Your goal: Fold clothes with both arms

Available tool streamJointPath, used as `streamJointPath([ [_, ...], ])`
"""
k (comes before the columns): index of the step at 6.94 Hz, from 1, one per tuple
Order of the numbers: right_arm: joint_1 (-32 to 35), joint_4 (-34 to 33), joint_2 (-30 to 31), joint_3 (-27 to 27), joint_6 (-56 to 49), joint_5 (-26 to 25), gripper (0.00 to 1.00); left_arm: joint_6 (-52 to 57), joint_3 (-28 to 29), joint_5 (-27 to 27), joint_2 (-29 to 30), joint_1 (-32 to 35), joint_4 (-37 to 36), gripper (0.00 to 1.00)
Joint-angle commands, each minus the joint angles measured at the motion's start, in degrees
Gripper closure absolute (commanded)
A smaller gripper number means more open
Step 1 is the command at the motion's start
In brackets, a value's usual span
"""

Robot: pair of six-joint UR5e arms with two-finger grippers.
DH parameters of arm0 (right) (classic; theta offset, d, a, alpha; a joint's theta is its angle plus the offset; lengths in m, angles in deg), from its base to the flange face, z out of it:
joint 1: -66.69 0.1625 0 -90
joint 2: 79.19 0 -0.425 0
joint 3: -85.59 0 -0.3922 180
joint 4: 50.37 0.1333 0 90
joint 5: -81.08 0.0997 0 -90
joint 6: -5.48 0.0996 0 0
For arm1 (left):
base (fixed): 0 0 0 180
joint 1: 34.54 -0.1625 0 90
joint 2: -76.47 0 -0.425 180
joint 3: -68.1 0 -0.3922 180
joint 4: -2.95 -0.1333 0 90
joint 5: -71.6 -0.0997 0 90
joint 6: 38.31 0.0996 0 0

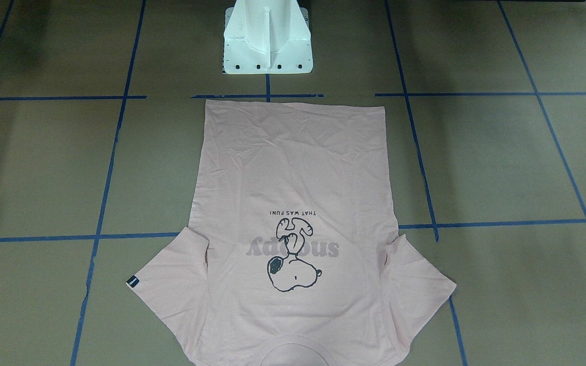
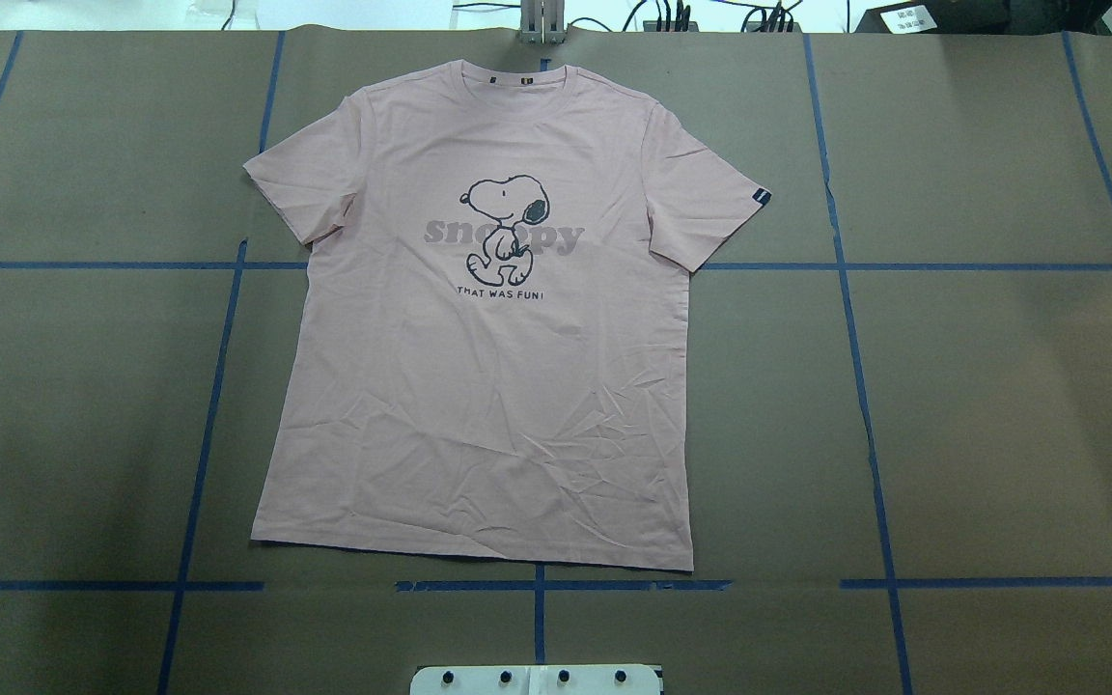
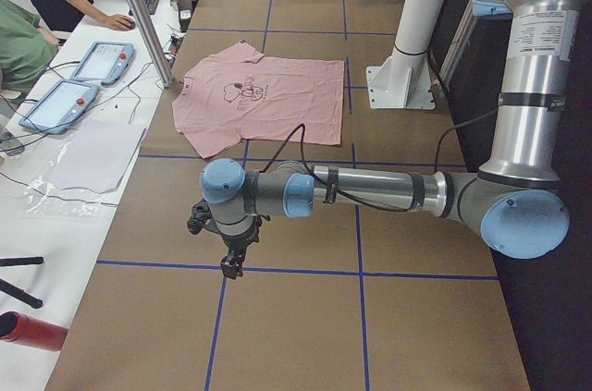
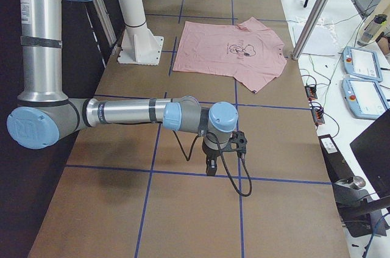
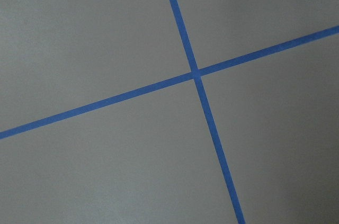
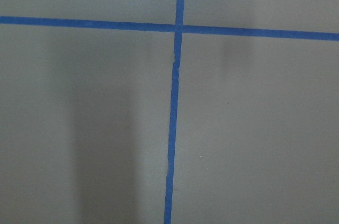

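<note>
The pale pink T-shirt [image 2: 479, 405] lies flat and spread out, print side up, in the middle of the table, collar at the far edge from the robot's base. It also shows in the front view [image 1: 293, 168], with the black sleeve tag [image 1: 133, 281]. The left gripper [image 3: 231, 266] shows only in the left side view, hanging well above bare table far from the shirt [image 3: 268, 100]. The right gripper [image 4: 211, 169] shows only in the right side view, also far from the shirt [image 4: 225, 50]. I cannot tell if either is open or shut. Both wrist views show only table.
The brown table [image 2: 1000, 386] carries a grid of blue tape lines [image 2: 855, 338]. The white pedestal base [image 1: 267, 38] stands behind the shirt's hem. Operators, tablets [image 3: 60, 100] and cables lie beyond the far edge. A metal post [image 4: 314, 11] stands near the collar.
</note>
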Motion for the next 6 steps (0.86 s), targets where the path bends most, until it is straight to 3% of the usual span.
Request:
streamJointPath([
  [1, 0.00, 2.30, -0.35, 0.21, 1.64, 0.06, 0.00, 0.00, -0.33, 0.00, 0.08, 0.00, 0.01, 0.00],
  [2, 0.00, 2.39, -1.74, -0.23, 3.40, 0.32, 0.00, -0.09, -0.60, 0.00, 0.43, -0.09, 0.09, 0.00],
  [5, -6.56, 4.75, -12.72, 0.98, 7.27, 0.23, 0.00, -0.44, -1.92, 1.91, 8.94, -0.70, 1.57, 0.00],
  [6, -9.20, 9.46, -14.83, 3.09, 10.41, 0.32, 0.00, -2.09, -2.53, 3.33, 9.13, -2.18, 9.59, 0.00],
])
